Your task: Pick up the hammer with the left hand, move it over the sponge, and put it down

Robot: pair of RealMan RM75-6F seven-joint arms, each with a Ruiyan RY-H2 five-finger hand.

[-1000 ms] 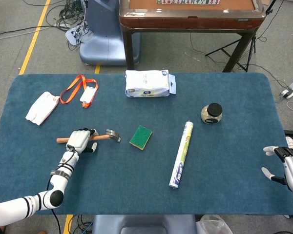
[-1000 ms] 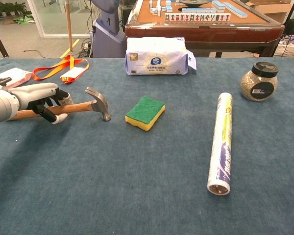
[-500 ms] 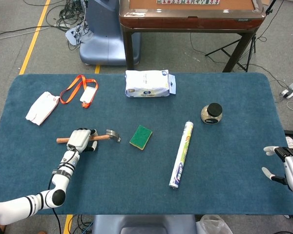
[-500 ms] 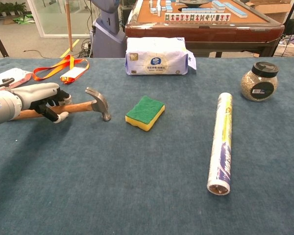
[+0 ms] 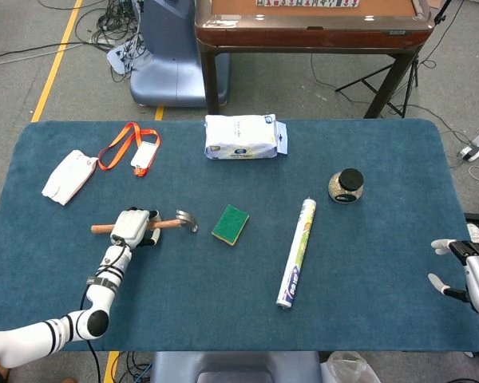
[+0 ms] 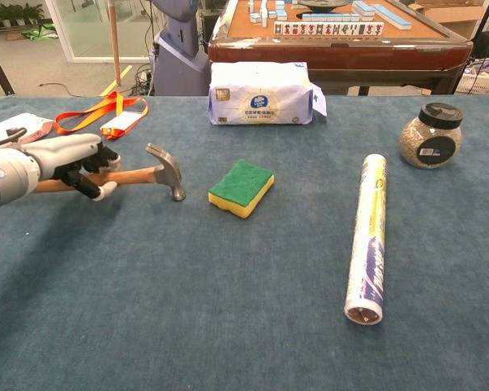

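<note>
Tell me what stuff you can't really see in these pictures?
- Hammer handle middle: the left hand wraps it in both views, so the part under the fingers is hidden.
- Whether the hammer head is off the table: too close to tell in either view.
- Right hand: cut by the head view's right edge, absent from the chest view.
- Printing on the tissue pack and jar label: too small to read.
</note>
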